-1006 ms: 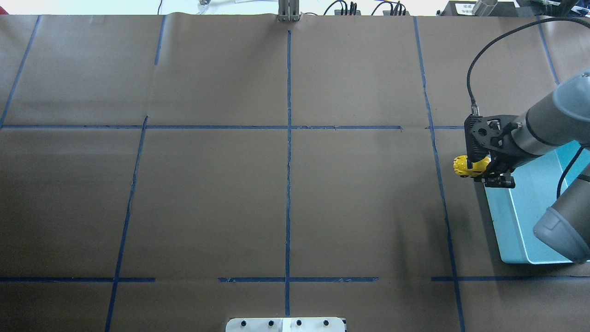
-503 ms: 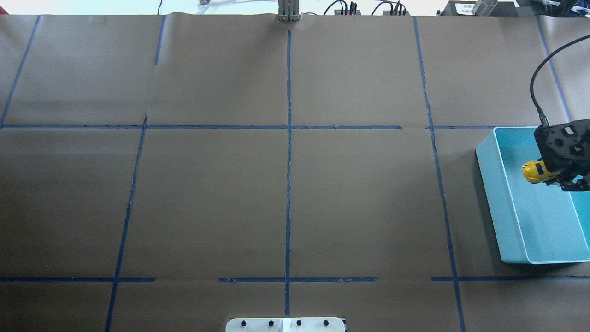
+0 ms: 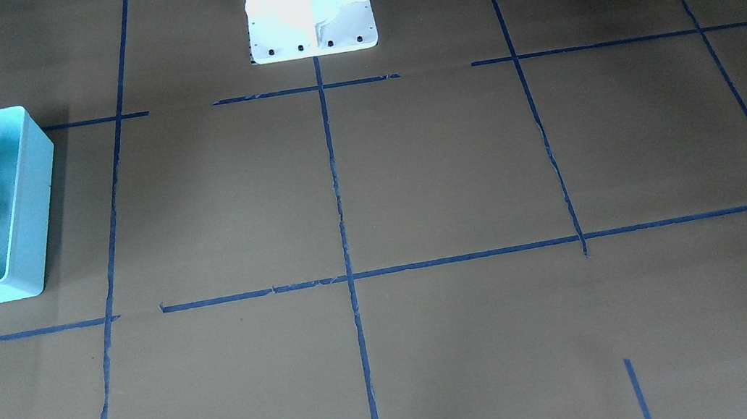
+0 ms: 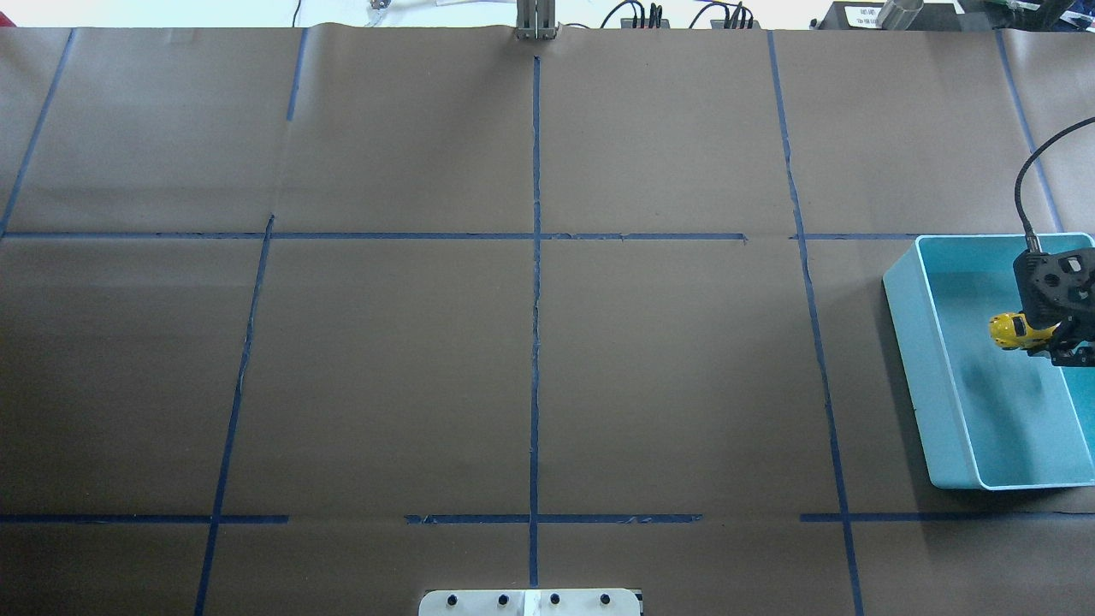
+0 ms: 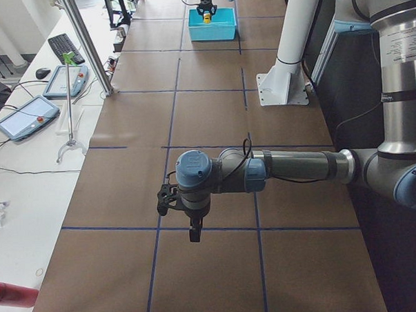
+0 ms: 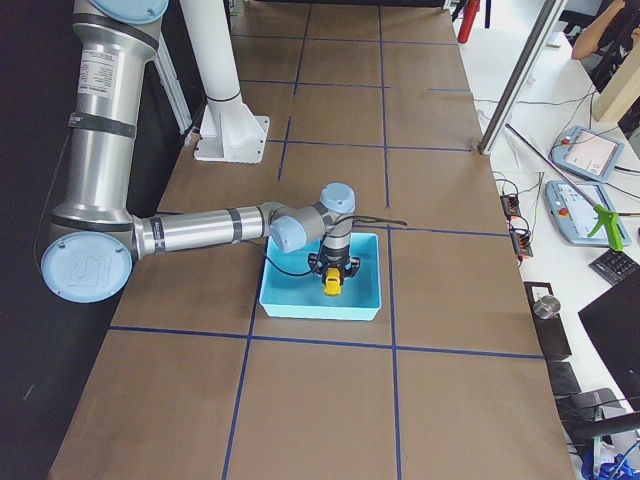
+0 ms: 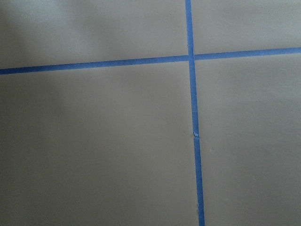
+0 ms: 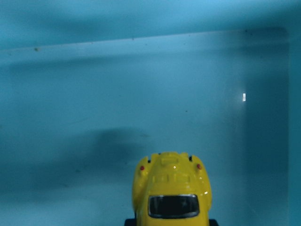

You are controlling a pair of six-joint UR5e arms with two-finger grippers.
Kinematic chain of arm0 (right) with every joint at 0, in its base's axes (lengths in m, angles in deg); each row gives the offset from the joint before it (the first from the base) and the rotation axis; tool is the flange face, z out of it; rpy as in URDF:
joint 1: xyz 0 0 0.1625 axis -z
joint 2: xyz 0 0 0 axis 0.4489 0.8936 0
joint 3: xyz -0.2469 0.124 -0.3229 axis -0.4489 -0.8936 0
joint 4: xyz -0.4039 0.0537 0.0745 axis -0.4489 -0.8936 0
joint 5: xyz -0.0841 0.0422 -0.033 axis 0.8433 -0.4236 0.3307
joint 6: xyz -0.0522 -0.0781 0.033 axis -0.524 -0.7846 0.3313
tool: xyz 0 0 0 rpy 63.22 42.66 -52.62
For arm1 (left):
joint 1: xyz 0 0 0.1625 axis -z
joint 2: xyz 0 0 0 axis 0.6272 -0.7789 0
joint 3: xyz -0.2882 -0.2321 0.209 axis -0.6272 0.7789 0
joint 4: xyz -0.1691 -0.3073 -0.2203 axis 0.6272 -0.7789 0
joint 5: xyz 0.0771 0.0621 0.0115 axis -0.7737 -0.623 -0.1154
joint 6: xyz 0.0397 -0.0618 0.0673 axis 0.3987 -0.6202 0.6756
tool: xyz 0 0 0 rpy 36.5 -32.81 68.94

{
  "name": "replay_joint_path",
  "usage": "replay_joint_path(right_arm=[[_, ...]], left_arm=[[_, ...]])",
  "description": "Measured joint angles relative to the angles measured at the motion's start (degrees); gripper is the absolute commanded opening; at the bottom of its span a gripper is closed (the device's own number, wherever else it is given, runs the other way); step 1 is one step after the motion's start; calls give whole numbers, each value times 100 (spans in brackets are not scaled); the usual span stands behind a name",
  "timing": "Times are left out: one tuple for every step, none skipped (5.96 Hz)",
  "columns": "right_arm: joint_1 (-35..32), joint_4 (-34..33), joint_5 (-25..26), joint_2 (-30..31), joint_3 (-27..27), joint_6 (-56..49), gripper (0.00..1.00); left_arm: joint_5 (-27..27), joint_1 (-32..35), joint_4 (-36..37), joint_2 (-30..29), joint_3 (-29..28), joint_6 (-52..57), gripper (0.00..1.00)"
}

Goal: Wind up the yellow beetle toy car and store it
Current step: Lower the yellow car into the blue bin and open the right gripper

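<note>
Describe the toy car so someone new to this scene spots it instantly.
On the brown paper-covered table, find the turquoise bin at the robot's right side. Above its floor, the right pincer grips the yellow beetle toy car. It is the only bright yellow thing there: tiny, rounded, with dark windows.

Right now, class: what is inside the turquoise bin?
The yellow beetle toy car hangs above the floor of the turquoise bin, gripped by the right pincer, which hides part of the car. Nothing else shows inside.
</note>
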Motion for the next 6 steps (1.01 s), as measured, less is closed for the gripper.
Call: replay_joint_path(right_arm=[[100, 607, -94, 7, -358, 271, 3], [226, 828, -219, 10, -421, 522, 4], [313, 889, -271, 24, -364, 635, 17], [352, 898, -281, 50, -322, 656, 22], [397, 898, -270, 69, -307, 654, 31], [454, 896, -255, 71, -304, 664, 52]], left_arm=[[0, -1, -3, -1, 0, 1, 100], [0, -2, -4, -1, 0, 1, 100], [-2, -2, -5, -1, 0, 1, 100], [-6, -3, -5, -1, -3, 1, 100], [-8, -3, -7, -1, -4, 1, 100], [-8, -3, -65, -1, -11, -2, 100]])
